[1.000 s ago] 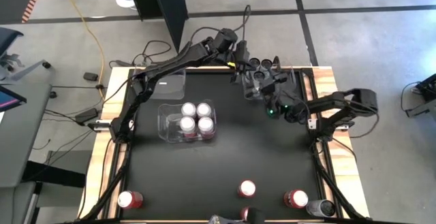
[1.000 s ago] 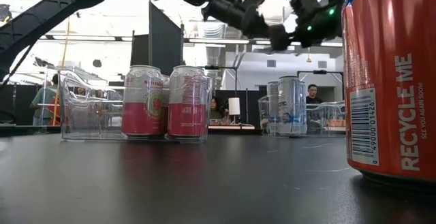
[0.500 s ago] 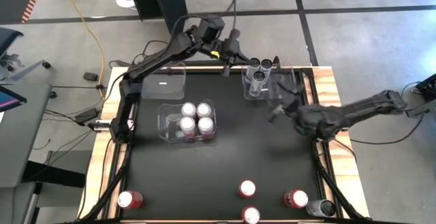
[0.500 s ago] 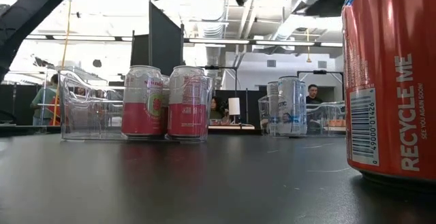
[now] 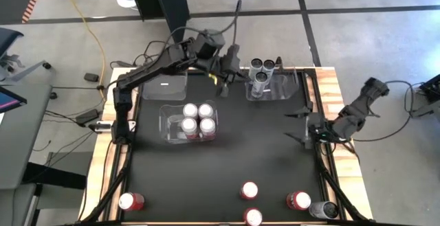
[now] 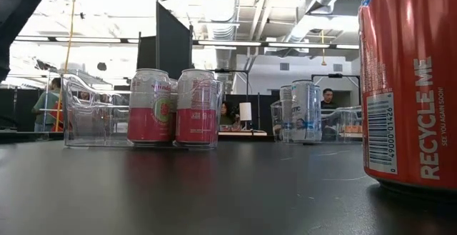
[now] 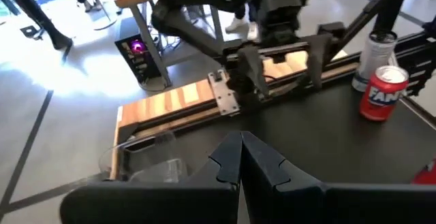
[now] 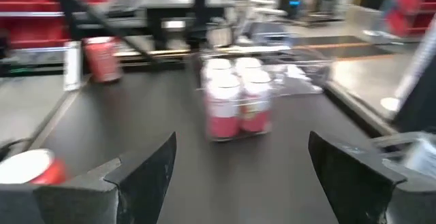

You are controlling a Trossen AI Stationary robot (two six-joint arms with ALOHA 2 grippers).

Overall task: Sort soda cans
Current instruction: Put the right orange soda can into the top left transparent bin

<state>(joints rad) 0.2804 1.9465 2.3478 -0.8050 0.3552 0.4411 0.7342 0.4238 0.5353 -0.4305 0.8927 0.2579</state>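
Note:
Four pink-and-white soda cans (image 5: 197, 119) stand in a clear bin (image 5: 167, 125) at mid-table; the right wrist view shows them too (image 8: 238, 105). Three dark grey cans (image 5: 262, 69) stand in a bin (image 5: 282, 91) at the far edge. Several red cans (image 5: 249, 189) and one grey can (image 5: 323, 210) stand along the near edge. My left gripper (image 5: 221, 84) hovers shut and holding nothing between the far bins, fingers together (image 7: 240, 159). My right gripper (image 5: 297, 124) is open and holding nothing at the right edge, pointing level toward the pink cans (image 8: 238, 169).
A clear bin (image 5: 168, 85) stands at the far left with nothing in it. A red can (image 6: 410, 85) stands very close to the low camera. Dark tabletop lies bare between the middle bin and the near row of cans. Wooden rails run along the table's left and right sides.
My left gripper, still shut, has risen from the grey-can bin and drawn back toward the table's left. My right gripper has swung away from that bin toward the table's right edge and tipped up from pointing down to about level, staying open. No can has moved.

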